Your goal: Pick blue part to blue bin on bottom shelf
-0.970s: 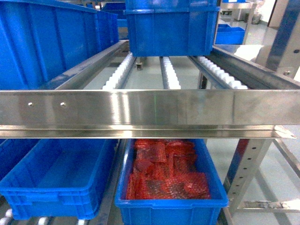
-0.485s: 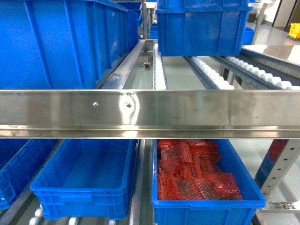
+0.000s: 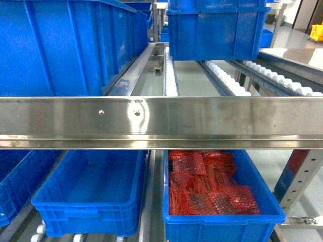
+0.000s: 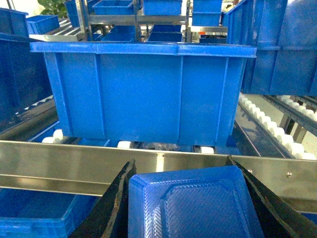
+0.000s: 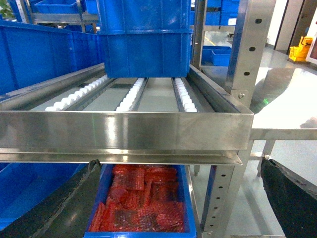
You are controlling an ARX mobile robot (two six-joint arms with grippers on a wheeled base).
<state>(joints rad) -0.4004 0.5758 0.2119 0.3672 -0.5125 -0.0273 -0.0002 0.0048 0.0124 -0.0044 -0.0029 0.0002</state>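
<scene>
While the left gripper carries the blue part between its two dark fingers, closed against its sides, the part hangs level with the steel front rail of an upper rack tier, just in front of a tall blue crate standing on the rollers. The head view shows neither arm, only the rail crossing the middle and, beneath it, the bottom shelf with two bins side by side: an empty blue bin on the left and a blue bin of red bagged pieces on the right. The empty one looks like the target, though that is a judgement.

To do the placing well, the left arm likely needs to lower the part below the rail first, then move inward under it, keeping the part flat so its corners clear the rail's lower lip. Release should wait until the part sits over the bin's floor, inside the near wall.

The right gripper shows only the blurred dark edges of its fingers at the frame's lower corners, set wide apart, with nothing between them. It hangs before the rail and the perforated upright, and is best kept where it is.
</scene>
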